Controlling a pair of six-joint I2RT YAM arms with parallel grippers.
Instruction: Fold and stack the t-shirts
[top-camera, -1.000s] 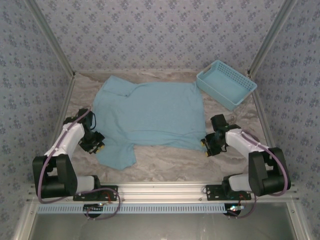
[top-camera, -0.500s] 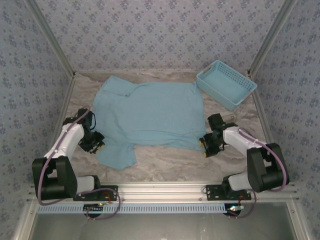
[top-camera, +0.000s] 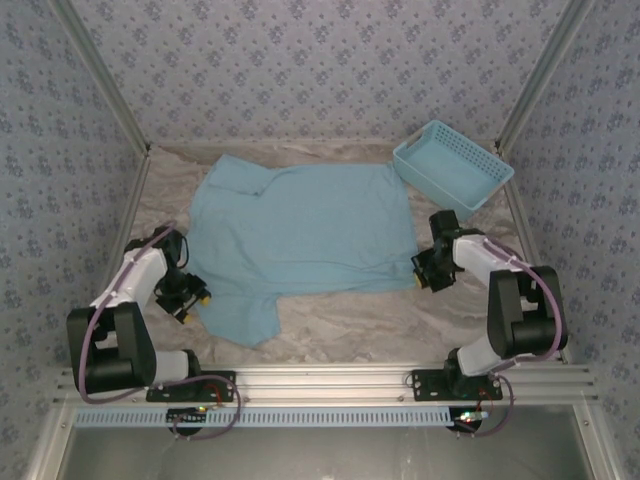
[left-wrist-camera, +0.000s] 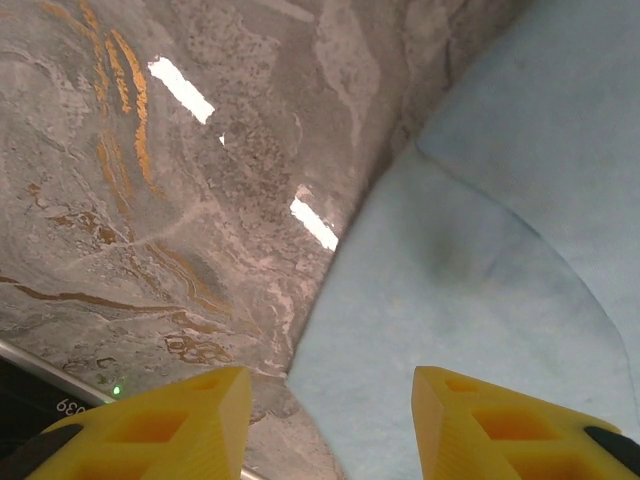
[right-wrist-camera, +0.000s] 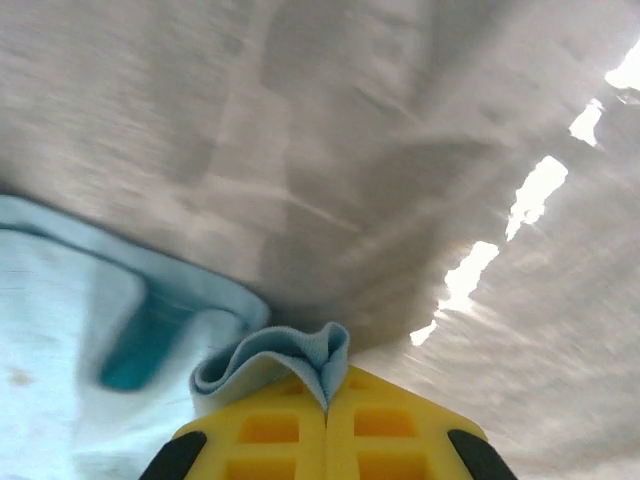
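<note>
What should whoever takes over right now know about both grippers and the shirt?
Left gripper: open, empty, over the near-left edge of the light sky-blue cotton t-shirt.
Right gripper: shut on the t-shirt's near-right edge.
T-shirt lies spread flat on the grey marbled table; light-blue plastic lattice basket at far right.
Done: no fold yet. Left: every fold, then stacking.

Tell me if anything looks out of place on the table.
Nothing is damaged or spilled. The shirt lies spread out, but its near right corner is bunched in the shut right gripper. The basket sits askew in the far right corner.
</note>
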